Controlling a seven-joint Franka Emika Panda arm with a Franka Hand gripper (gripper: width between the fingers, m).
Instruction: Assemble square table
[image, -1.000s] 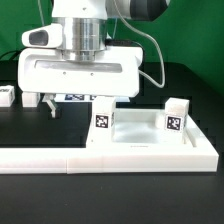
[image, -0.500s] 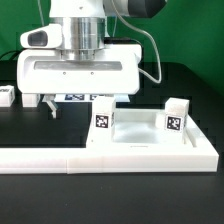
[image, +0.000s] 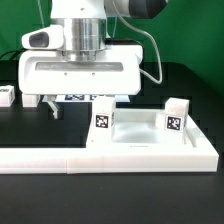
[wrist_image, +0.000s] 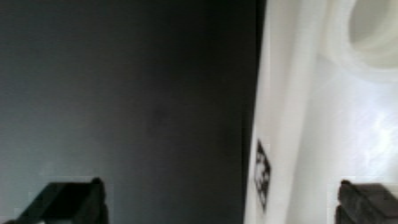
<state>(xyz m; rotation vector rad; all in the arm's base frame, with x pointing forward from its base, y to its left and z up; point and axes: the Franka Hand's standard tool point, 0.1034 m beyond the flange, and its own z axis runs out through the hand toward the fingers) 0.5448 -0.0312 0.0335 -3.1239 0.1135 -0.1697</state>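
The white square tabletop (image: 140, 137) lies at the exterior view's right against the border bar. Two short white legs stand upright on it, one (image: 103, 118) at its left corner and one (image: 175, 116) at its right, each with a tag. Another white leg (image: 7, 96) lies at the far left. My gripper (image: 78, 104) hangs low behind the tabletop's left end, open and empty; one dark finger (image: 50, 107) shows, the other is hidden behind the left leg. In the wrist view the gripper (wrist_image: 221, 203) is wide open over the dark table, with a blurred white tagged part (wrist_image: 320, 120) between the fingertips.
The long white L-shaped border bar (image: 90, 160) runs along the front and up the right side. The marker board (image: 75, 97) lies flat behind the gripper. A green wall stands at the back.
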